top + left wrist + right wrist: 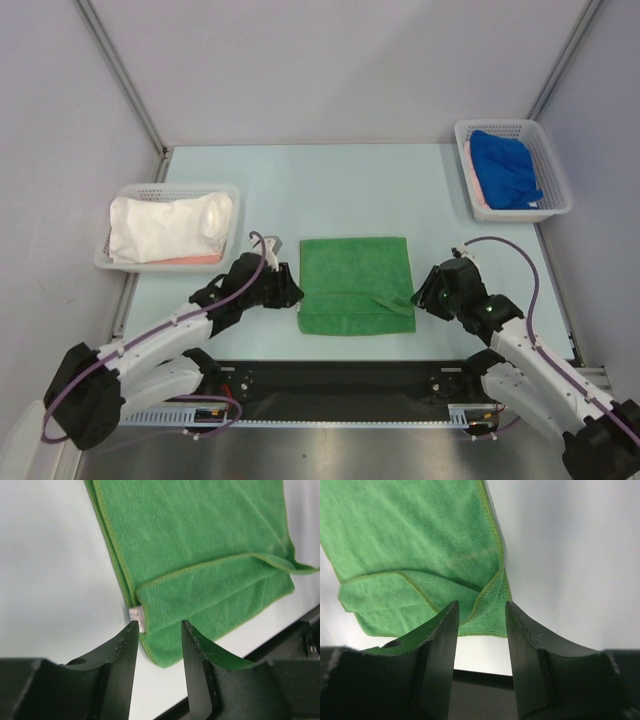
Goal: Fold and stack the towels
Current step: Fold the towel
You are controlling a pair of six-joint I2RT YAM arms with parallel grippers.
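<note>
A green towel (pixel 356 284) lies folded on the table between the arms, with a loose flap along its near edge. My left gripper (pixel 288 291) is open and empty, beside the towel's near left corner; its white tag (pixel 136 615) lies just ahead of my left fingertip (pixel 131 630). My right gripper (pixel 420 298) is open and empty at the towel's near right corner (pixel 487 611), where the hem is folded over. The towel also shows in the left wrist view (pixel 200 545).
A white basket (pixel 128 257) at the left holds a white towel (pixel 168 227) over a pink one. A white basket (pixel 556 205) at the back right holds a blue towel (pixel 506 170). A black strip (pixel 340 378) runs along the table's near edge.
</note>
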